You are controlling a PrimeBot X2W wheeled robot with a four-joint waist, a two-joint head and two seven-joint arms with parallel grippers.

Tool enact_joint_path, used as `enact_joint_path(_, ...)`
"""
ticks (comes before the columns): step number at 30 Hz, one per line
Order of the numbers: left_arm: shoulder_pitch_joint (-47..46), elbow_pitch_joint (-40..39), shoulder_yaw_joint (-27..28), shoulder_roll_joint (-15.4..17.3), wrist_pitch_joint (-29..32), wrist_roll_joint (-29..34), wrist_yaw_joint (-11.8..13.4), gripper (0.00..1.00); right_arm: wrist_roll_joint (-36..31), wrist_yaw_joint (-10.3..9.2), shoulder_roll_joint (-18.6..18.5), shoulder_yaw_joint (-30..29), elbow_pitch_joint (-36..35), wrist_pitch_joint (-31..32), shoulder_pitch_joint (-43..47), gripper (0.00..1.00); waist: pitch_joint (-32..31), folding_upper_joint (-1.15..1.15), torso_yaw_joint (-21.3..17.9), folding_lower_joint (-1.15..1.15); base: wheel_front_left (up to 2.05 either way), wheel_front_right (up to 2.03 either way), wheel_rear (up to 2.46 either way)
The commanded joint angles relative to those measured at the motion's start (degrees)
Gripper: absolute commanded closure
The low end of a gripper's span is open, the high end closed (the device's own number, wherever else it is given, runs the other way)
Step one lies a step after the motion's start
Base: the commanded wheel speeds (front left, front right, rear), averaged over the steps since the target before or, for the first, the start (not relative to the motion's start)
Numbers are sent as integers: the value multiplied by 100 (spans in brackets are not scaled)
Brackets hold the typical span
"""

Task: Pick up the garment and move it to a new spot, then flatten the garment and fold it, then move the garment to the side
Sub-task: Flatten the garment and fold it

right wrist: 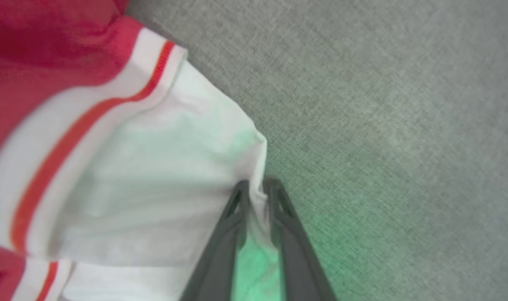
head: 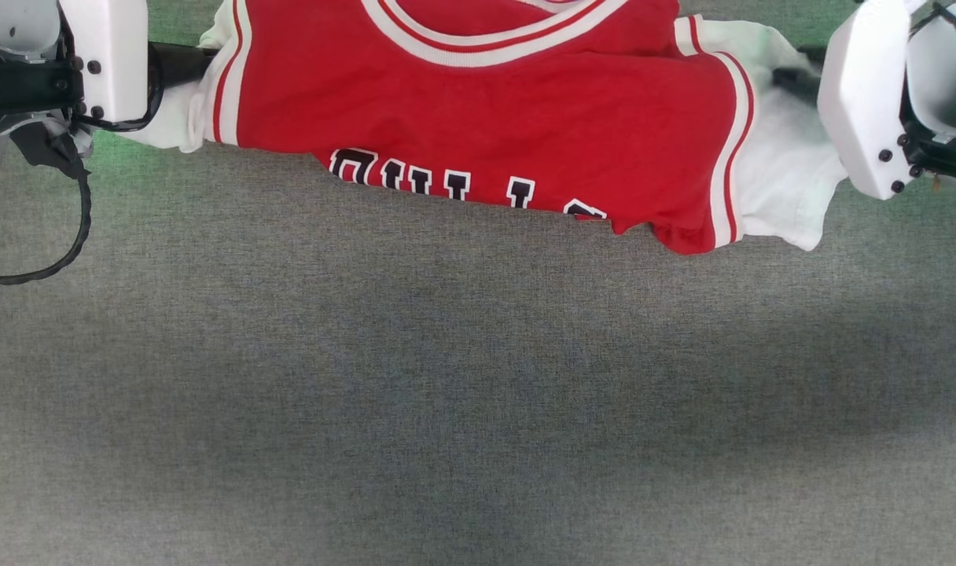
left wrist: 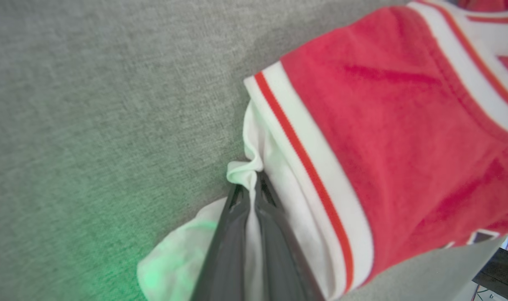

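The garment (head: 509, 102), a red jersey T-shirt with white sleeve ends and striped trim, lies spread along the top of the head view, with dark white-edged lettering at its near edge. My left gripper (head: 204, 61) reaches in from the upper left to the left sleeve. In the left wrist view its fingers (left wrist: 237, 217) are shut on a bunched fold of the white sleeve of the garment (left wrist: 383, 138). My right gripper (head: 781, 77) comes in from the upper right. In the right wrist view its fingers (right wrist: 285, 209) pinch the white sleeve edge of the garment (right wrist: 133, 167).
A grey woven surface (head: 478, 393) stretches wide below the shirt toward me. A black cable (head: 73, 244) loops down from the left wrist. In the left wrist view a dark object (left wrist: 498, 269) sits past the surface's edge at the lower right.
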Motion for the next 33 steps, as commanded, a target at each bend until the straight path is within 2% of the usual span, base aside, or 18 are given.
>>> enact_joint_path(1,205,26,-181,-109,5,-26,12,100,9,-3,-34,226,221,14,241,100,-7,0,5,0,0,0,0)
enact_joint_path(6,184,-17,-183,-92,-113,-92,12,100,55,-9,-60,305,318,-256,114,100,-39,0,19,0,0,0,0)
enact_joint_path(10,164,-68,-114,-87,-380,-145,12,100,137,-15,-4,163,300,-806,7,100,-125,0,58,0,0,0,0)
enact_joint_path(17,229,-406,85,-89,-1457,-144,12,100,450,-13,-78,-465,335,-2156,66,100,-469,0,188,0,0,0,0)
enact_joint_path(20,318,-599,192,-35,-2067,-143,12,100,589,-13,-161,-751,281,-2577,219,100,-647,0,240,0,0,0,0)
enact_joint_path(21,318,-599,192,-35,-2067,-143,12,100,589,-13,-161,-751,281,-2577,219,100,-647,0,240,0,0,0,0)
enact_joint_path(29,785,-1625,571,263,-3591,-362,12,100,904,-2,-364,-1900,124,-3531,803,100,-913,0,294,0,0,0,0)
enact_joint_path(33,1002,-2022,781,349,-4226,-479,12,100,848,-2,-243,-2682,218,-3899,998,100,-862,0,300,0,0,0,0)
